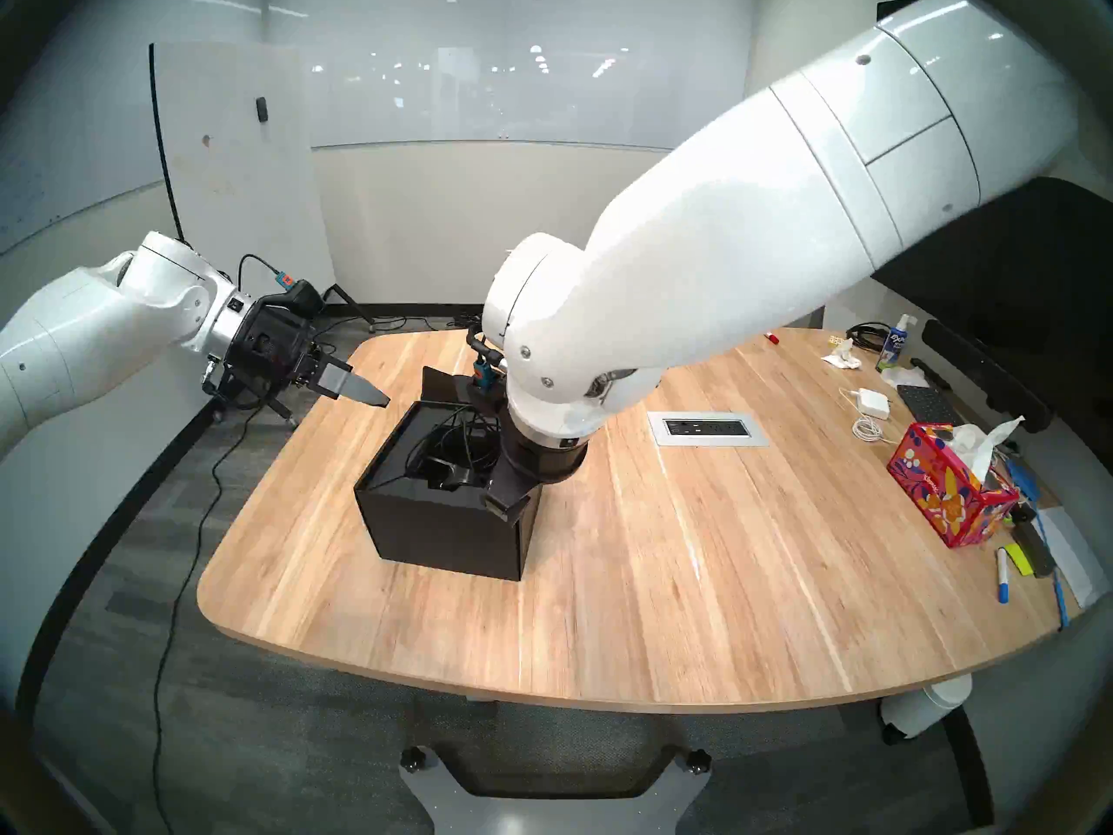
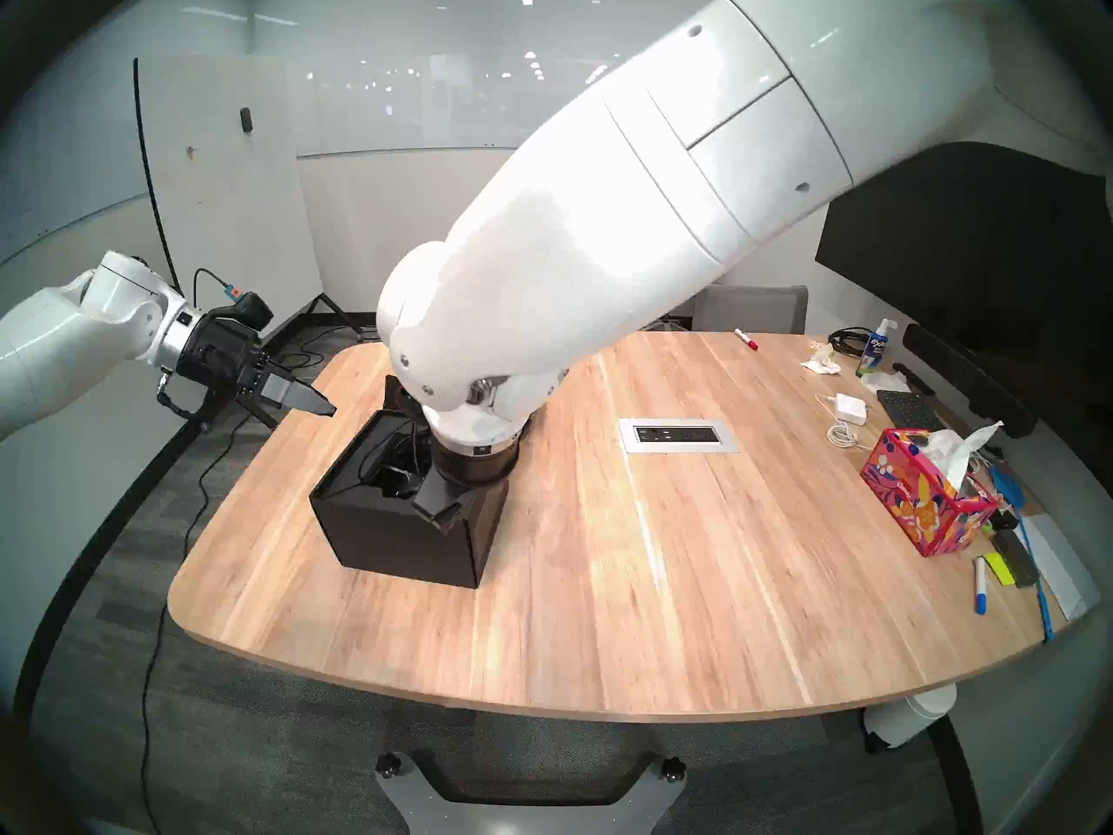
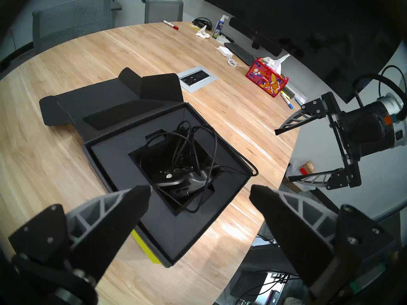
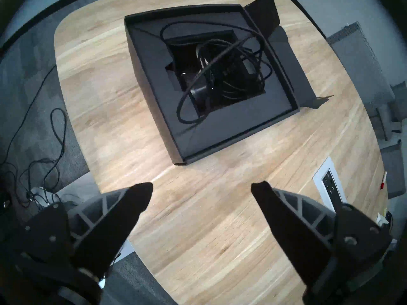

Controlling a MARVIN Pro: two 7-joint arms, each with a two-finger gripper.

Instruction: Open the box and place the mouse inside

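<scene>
Black mouse already lies inside the opened box; both arms are clear of it.

Nearest the robot, the right gripper [image 4: 201, 189] hangs over bare worktop [image 1: 692, 575] short of the box [image 3: 167, 238], jaws spread wide and empty. Within the box, the mouse [image 3: 174, 177] sits in the foam cut-out, its cable [image 3: 199, 144] looped over it and partly over the box rim. Beyond the box's left side, the left gripper [image 1: 361, 391] hovers, jaws likewise wide and empty. The placing looks done; what remains seems only to draw back clear, perhaps tucking the cable in.

Head pair looks down the table [image 1: 662, 575]; both wrist views overlook the box [image 3: 110, 148].
</scene>
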